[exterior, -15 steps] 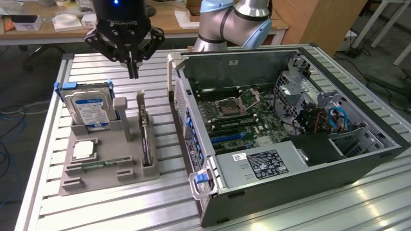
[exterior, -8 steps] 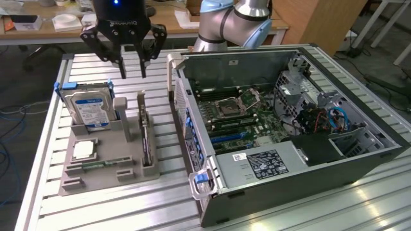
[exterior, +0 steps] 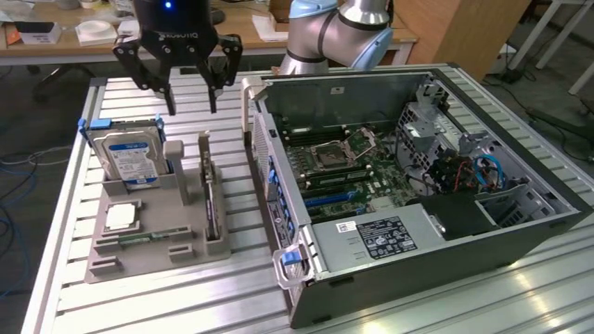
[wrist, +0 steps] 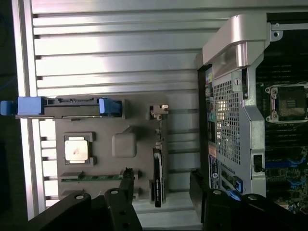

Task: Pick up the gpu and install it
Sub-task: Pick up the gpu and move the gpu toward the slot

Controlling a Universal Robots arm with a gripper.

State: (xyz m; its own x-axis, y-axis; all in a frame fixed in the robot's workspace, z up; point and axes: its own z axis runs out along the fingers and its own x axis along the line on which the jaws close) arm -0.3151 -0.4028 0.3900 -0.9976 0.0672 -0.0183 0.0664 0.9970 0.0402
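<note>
**Ana:** What is the biggest thing here?

**Ben:** The metal worktop [exterior: 149, 306] with its long slats. On it lies an open computer case [exterior: 418, 278], on the exterior view's right. You can see inside it.

**Ana:** What is next to the case?

**Ben:** A gray holder [exterior: 163, 209], just beside the case, on the exterior view's left. A hard drive [exterior: 133, 156] with a blue and white label stands at its far end.

**Ana:** Where is the gpu?

**Ben:** The gpu [exterior: 213, 205] stands on its thin edge in a slot of the holder, on the side nearest the case. It is not in the case yet.

**Ana:** Which way does it run?

**Ben:** Its long side runs from far to near in the exterior view, along the wall of the case.

**Ana:** And the pincer?

**Ben:** The pincer [exterior: 192, 108] hangs high above the far end of the holder. It is spread wide and holds nothing.

**Ana:** So which way is the card from the pincer?

**Ben:** Down, and a bit toward the near side. The two are well apart. In the wrist view the gpu [wrist: 158, 180] is a thin dark strip. It lines up with the gap between the fingers [wrist: 124, 192], with one finger off to each side. I think a straight drop would put one finger on each flat face.
</note>
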